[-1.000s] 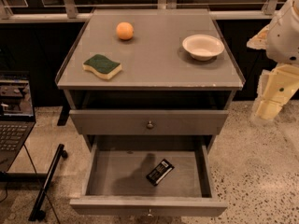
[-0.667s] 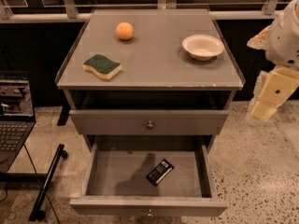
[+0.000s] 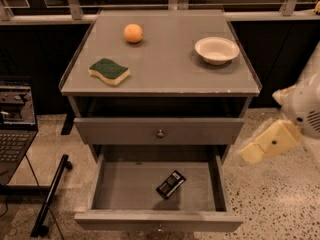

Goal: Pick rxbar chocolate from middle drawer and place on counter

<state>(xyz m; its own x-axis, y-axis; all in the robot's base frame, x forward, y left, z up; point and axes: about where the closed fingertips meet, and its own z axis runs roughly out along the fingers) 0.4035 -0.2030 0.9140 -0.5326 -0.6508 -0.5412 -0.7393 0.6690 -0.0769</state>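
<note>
Small flat black wrapped rxbar chocolate (image 3: 170, 184), white markings, lies diagonal on plain grey floor of open middle drawer (image 3: 120, 186), right of centre. Above: closed grey drawer front (image 3: 115, 131) w/ round metal knob (image 3: 160, 133). Flat grey rimmed counter (image 3: 165, 69) holds wavy green-yellow sponge (image 3: 109, 71), round orange (image 3: 133, 33), shallow white bowl (image 3: 217, 49). Cream blocky gripper (image 3: 267, 143) right of drawers, well apart from bar; open/closed: can't tell.

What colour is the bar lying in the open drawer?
The rxbar chocolate is black with white markings, camera view; gripper hangs right of the middle drawer.
</note>
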